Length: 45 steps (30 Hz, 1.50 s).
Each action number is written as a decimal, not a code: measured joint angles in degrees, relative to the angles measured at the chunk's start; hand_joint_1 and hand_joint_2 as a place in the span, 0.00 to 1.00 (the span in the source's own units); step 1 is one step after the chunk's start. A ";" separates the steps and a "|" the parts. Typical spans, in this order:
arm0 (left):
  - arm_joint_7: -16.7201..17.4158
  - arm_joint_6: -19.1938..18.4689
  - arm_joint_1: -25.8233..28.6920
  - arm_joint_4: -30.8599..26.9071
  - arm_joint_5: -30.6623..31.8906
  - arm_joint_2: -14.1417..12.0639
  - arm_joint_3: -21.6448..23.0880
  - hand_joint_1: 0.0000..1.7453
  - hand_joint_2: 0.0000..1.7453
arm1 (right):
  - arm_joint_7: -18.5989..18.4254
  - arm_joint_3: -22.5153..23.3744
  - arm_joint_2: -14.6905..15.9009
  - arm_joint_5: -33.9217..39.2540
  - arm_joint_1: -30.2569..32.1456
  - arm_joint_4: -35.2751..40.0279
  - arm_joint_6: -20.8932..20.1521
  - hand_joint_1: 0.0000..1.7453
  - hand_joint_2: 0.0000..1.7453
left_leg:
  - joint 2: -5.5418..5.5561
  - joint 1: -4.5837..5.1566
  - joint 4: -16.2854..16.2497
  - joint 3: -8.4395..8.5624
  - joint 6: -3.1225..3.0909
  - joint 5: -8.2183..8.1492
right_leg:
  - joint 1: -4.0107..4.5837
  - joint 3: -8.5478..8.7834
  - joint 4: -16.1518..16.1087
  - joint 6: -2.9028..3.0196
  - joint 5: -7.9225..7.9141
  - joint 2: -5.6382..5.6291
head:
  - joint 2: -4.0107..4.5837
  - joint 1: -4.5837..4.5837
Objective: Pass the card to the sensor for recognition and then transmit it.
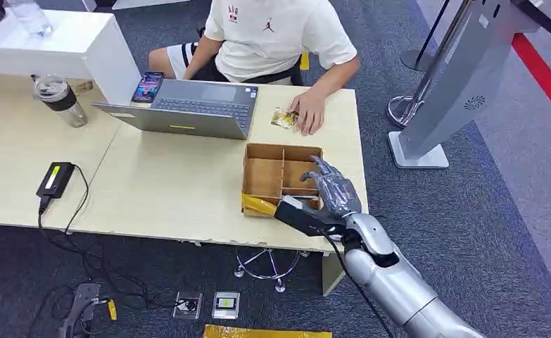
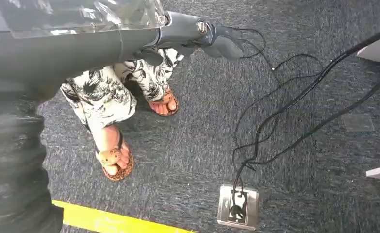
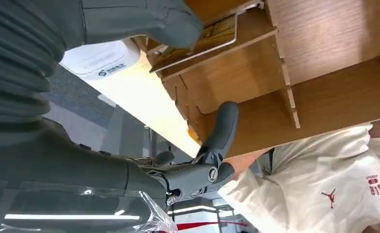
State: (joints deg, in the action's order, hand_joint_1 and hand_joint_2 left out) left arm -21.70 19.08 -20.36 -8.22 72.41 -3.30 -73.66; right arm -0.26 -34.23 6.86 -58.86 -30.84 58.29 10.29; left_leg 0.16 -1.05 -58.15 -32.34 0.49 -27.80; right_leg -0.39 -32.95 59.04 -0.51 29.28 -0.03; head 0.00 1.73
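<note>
The right hand [image 1: 334, 191] reaches over the near right part of the wooden box [image 1: 279, 176] on the table [image 1: 174, 190]. In the right wrist view the thumb [image 3: 144, 22] presses a card [image 3: 205, 34] that lies tilted in a box compartment, its edge against a divider; one dark finger [image 3: 223, 128] stands straight beside the box wall. Whether the hand actually grips the card cannot be told, though the other fingers are in sight, clear of the box. A black module [image 1: 302, 215] sits at the wrist, just at the table edge, with a yellow strip [image 1: 260, 205] beside the box's near left corner.

The left hand [image 2: 197, 36] hangs above the carpet, holding nothing, its fingers loosely curled. Below it are a person's feet in sandals [image 2: 115, 162], black cables [image 2: 275, 116] and a floor socket [image 2: 237, 206].

Beyond the box, a second card [image 1: 284, 117] lies flat on the table, with a person's hand [image 1: 309, 111] touching it. Left of that stands an open laptop [image 1: 188, 107] with a phone [image 1: 148, 86] behind it. Farther left are a lidded cup [image 1: 60, 100] and a black adapter [image 1: 55, 179] with its cable. A grey kiosk stand [image 1: 455, 84] rises to the right of the table, well apart
</note>
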 joint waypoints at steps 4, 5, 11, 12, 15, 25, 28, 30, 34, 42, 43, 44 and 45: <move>0.02 0.07 -0.08 0.00 0.00 0.17 0.24 0.00 1.00 | 0.31 -0.11 -0.90 0.22 -0.60 -1.25 0.15 0.41 1.00 | 0.00 0.00 0.00 0.00 0.00 0.00 | 0.00 -0.01 0.00 0.00 0.00 0.00 | 0.00 0.02; 0.11 0.09 -0.09 0.00 -0.02 0.17 0.26 0.00 1.00 | 0.09 -0.15 -1.14 0.26 -0.74 -1.73 0.57 0.41 1.00 | 0.00 0.00 0.00 0.00 0.00 0.00 | 0.00 -0.01 0.00 0.00 0.00 0.00 | 0.00 0.00; 0.13 0.15 -0.07 0.00 -0.50 0.17 0.29 0.00 1.00 | -1.86 -0.59 -3.15 -0.66 -0.32 -3.63 1.81 0.40 1.00 | 0.00 -0.01 0.00 0.00 0.00 0.00 | 0.01 -0.02 0.00 0.00 0.00 0.00 | 0.00 0.00; 0.13 0.20 -0.04 0.00 -0.66 0.17 0.26 0.00 1.00 | -1.86 -0.70 -3.28 -0.68 -0.33 -3.96 1.92 0.41 1.00 | 0.00 -0.01 0.00 -0.01 0.00 0.00 | 0.01 -0.01 0.01 0.00 0.00 0.00 | 0.00 0.02; 0.13 0.22 -0.01 0.00 -0.96 0.11 0.26 0.00 1.00 | -1.53 -0.90 -3.74 -0.70 -0.35 -5.12 2.49 0.42 1.00 | 0.00 -0.01 0.00 -0.01 0.00 0.00 | 0.01 0.00 0.01 0.00 0.00 0.00 | 0.00 0.02; 0.13 0.24 0.15 0.00 -1.60 -0.04 0.26 0.00 1.00 | 1.01 -1.22 -4.55 -0.83 -1.34 -8.94 2.91 0.44 1.00 | 0.01 0.00 0.00 -0.01 0.00 0.00 | 0.00 0.00 0.00 0.00 0.00 0.01 | 0.00 0.02; 0.13 0.24 0.15 0.00 -1.62 -0.11 0.26 0.00 1.00 | 1.46 -1.20 -4.55 -0.79 -2.14 -10.03 2.95 0.43 1.00 | 0.01 0.00 0.00 0.00 0.00 0.00 | 0.01 0.00 0.01 0.00 0.00 0.01 | 0.00 0.00; 0.13 0.24 0.15 0.00 -1.64 -0.11 0.26 0.00 1.00 | 1.46 -1.20 -4.55 -0.76 -2.44 -10.56 3.08 0.43 1.00 | 0.01 0.00 0.00 -0.01 0.00 0.00 | 0.01 -0.01 0.01 0.00 0.00 0.01 | 0.00 0.02; 0.13 0.26 0.15 0.00 -1.64 -0.15 0.26 0.00 1.00 | 1.40 -1.03 -4.48 -0.28 -3.14 -11.59 3.48 0.41 1.00 | 0.01 0.00 0.00 0.00 0.00 0.00 | 0.00 -0.01 0.00 0.00 0.00 0.00 | 0.00 0.00; 0.15 0.33 0.15 0.00 -1.62 -0.18 0.29 0.00 1.00 | 1.09 0.26 -3.76 0.31 -3.78 -13.09 3.72 0.41 1.00 | 0.01 0.00 0.00 0.00 0.00 0.00 | 0.00 -0.01 0.00 0.00 0.00 0.00 | 0.00 0.00; 0.15 0.31 0.14 0.00 -1.62 -0.18 0.29 0.00 1.00 | 1.07 0.26 -3.65 0.33 -3.83 -13.25 3.72 0.41 1.00 | 0.00 0.00 0.00 0.01 0.00 0.00 | 0.00 -0.01 0.00 0.00 0.00 0.00 | 0.00 0.02; 0.15 0.33 0.14 0.00 -1.62 -0.18 0.29 0.00 1.00 | 0.96 0.37 -3.56 0.39 -3.83 -13.38 3.72 0.41 1.00 | 0.00 0.00 0.00 0.01 0.00 0.00 | 0.00 -0.02 0.00 0.00 0.00 0.00 | 0.00 0.00; 0.17 0.33 0.14 0.00 -1.62 -0.18 0.29 0.00 1.00 | 0.94 0.46 -3.50 0.46 -3.83 -13.44 3.72 0.41 1.00 | 0.00 0.00 0.00 0.01 0.00 0.00 | 0.00 -0.02 0.00 0.00 0.00 0.00 | 0.00 0.00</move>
State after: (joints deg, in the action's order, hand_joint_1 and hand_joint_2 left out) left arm -21.53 19.41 -20.22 -8.22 70.79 -3.48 -73.37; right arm 0.68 -33.77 3.37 -58.40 -34.67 44.85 14.01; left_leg 0.16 -1.05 -58.15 -32.33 0.49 -27.80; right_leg -0.38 -32.98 59.03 -0.51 29.28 -0.03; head 0.00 1.73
